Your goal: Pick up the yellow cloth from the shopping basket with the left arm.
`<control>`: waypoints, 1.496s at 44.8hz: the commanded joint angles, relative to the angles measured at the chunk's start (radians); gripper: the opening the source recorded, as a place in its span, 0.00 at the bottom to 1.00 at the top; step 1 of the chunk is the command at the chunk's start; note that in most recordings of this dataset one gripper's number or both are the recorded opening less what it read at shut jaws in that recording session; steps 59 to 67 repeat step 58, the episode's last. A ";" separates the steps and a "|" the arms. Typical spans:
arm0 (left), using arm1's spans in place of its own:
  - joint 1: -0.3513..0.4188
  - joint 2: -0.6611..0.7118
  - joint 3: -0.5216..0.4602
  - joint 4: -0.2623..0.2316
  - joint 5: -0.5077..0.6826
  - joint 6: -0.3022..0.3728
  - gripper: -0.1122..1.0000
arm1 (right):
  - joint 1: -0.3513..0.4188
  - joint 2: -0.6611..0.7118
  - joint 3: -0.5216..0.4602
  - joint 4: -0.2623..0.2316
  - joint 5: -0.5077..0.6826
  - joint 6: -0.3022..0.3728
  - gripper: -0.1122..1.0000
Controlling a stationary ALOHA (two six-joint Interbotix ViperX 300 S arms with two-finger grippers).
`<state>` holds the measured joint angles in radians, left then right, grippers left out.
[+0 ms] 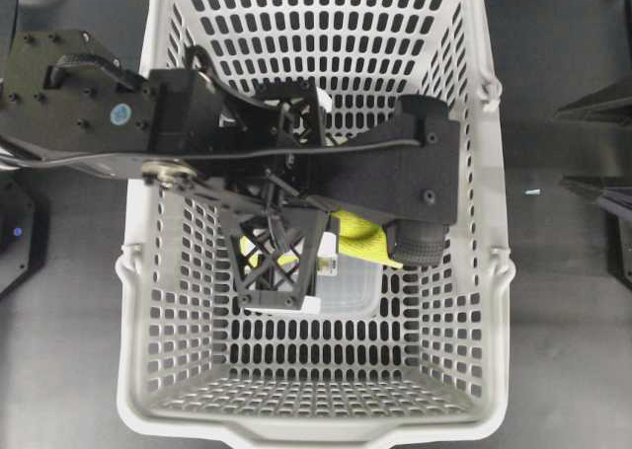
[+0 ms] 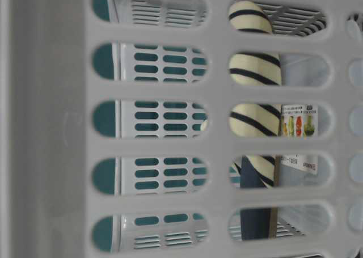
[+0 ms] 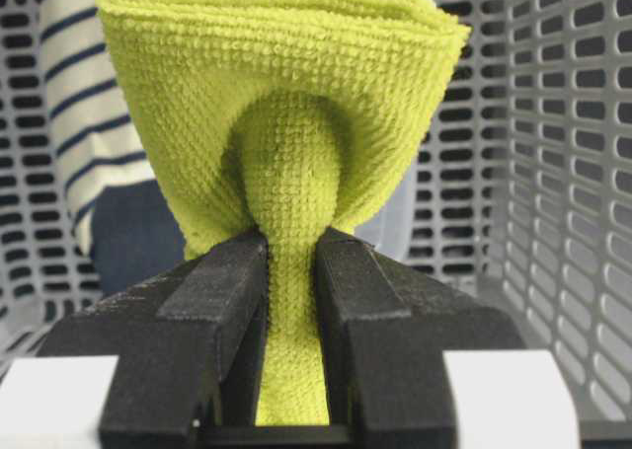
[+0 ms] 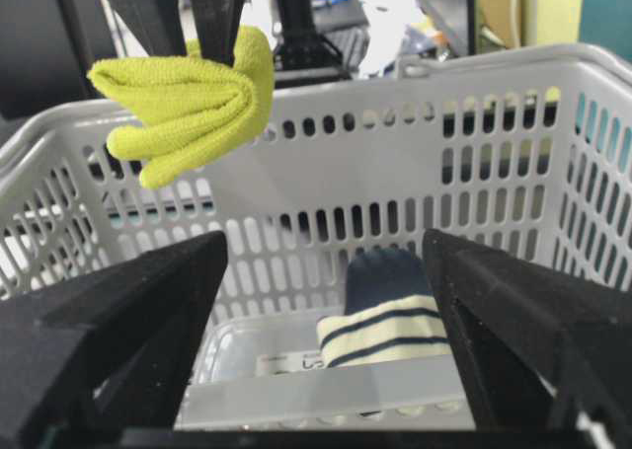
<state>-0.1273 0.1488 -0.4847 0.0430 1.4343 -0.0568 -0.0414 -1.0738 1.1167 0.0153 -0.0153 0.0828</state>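
Left gripper pinches the yellow cloth at frame centre, held above the shopping basket floor (overhead, arms hide most of it); right gripper seemingly gapes wide.

light: bright, even | shadows: soft | blur: near basket wall

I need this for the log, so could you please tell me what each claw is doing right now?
Left claw: closed on the yellow cloth, lifted above the shopping basket floor.
Right claw: open, holding nothing.
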 commanded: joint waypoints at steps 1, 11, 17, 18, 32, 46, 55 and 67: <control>0.002 -0.014 -0.017 0.003 -0.003 0.002 0.21 | 0.002 0.005 -0.009 0.002 -0.011 0.002 0.79; 0.012 -0.015 -0.011 0.003 -0.015 0.002 0.21 | 0.002 0.005 -0.011 0.003 -0.012 0.002 0.78; 0.014 -0.017 -0.002 0.003 -0.034 0.002 0.21 | 0.002 0.003 -0.009 0.003 -0.025 0.002 0.78; 0.012 -0.017 0.000 0.003 -0.032 0.000 0.21 | 0.000 0.003 -0.011 0.003 -0.025 0.002 0.78; 0.015 -0.043 0.066 0.003 -0.058 0.011 0.21 | 0.000 0.003 -0.009 0.003 -0.026 0.002 0.77; 0.012 -0.126 0.199 0.003 -0.172 0.029 0.21 | 0.000 0.003 -0.005 0.002 -0.028 0.002 0.77; 0.014 -0.126 0.201 0.003 -0.178 0.031 0.21 | 0.000 0.005 0.000 0.003 -0.028 0.002 0.77; 0.015 -0.126 0.199 0.003 -0.179 0.031 0.21 | 0.000 0.005 0.000 0.003 -0.028 0.002 0.77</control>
